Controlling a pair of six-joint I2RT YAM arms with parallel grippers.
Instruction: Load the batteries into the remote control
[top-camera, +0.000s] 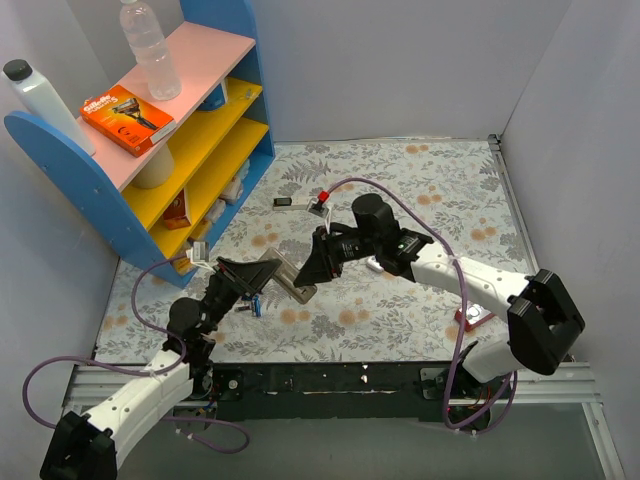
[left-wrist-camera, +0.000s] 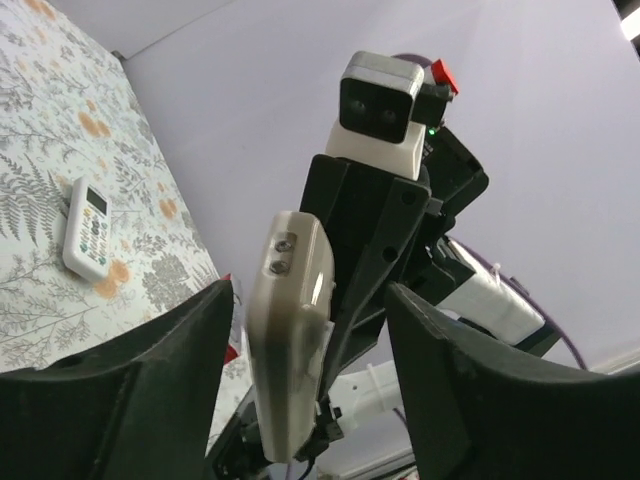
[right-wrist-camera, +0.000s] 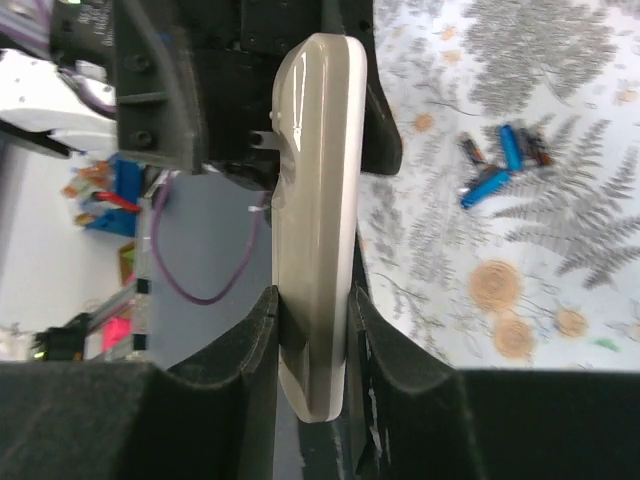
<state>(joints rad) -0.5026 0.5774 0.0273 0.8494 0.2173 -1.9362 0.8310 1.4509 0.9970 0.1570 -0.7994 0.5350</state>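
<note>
My right gripper (right-wrist-camera: 312, 300) is shut on the lower end of the white remote control (right-wrist-camera: 315, 210) and holds it edge-on above the mat. In the top view the remote (top-camera: 292, 280) hangs between both grippers. My left gripper (left-wrist-camera: 310, 295) is open, its jaws standing on either side of the remote (left-wrist-camera: 290, 330), whose back with two screws faces the camera; I see no contact. The left gripper (top-camera: 250, 275) meets the right gripper (top-camera: 315, 262) near the mat's middle. The blue batteries (right-wrist-camera: 497, 165) lie loose on the mat, also visible in the top view (top-camera: 256, 305).
A slimmer white remote (left-wrist-camera: 88, 228) lies on the floral mat. A blue shelf unit (top-camera: 190, 140) with a bottle and an orange razor pack stands back left. Small parts (top-camera: 320, 203) lie mid-mat; a red object (top-camera: 470, 318) sits front right. Walls enclose the mat.
</note>
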